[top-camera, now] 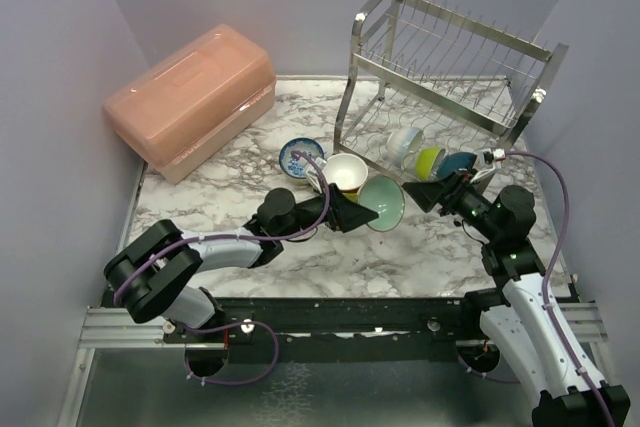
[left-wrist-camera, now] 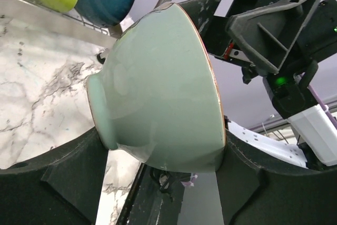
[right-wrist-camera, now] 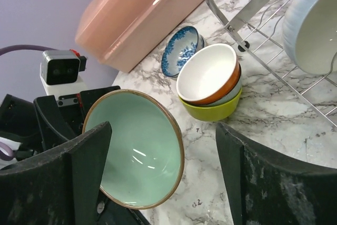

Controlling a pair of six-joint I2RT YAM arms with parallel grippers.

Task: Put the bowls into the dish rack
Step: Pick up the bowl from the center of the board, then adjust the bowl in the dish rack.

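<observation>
A mint green bowl (top-camera: 386,201) is tipped on its side in mid-table, and my left gripper (top-camera: 366,213) is shut on it, one finger at its foot and one at its rim (left-wrist-camera: 158,93). Facing that bowl's mouth, my right gripper (top-camera: 428,195) stands open; the bowl (right-wrist-camera: 134,151) sits just beyond its fingertips. The dish rack (top-camera: 450,57) stands at the back right, and its lower shelf holds a pale bowl (top-camera: 404,141), a lime bowl (top-camera: 430,160) and a teal bowl (top-camera: 460,163). A stack of bowls (top-camera: 346,173) with a white-and-orange one on top stands beside a blue-and-white bowl (top-camera: 299,157).
A pink lidded box (top-camera: 190,97) lies at the back left. The rack's front leg (top-camera: 342,127) stands close behind the stack. The two grippers are within a hand's width of each other. Purple walls close in the table on three sides.
</observation>
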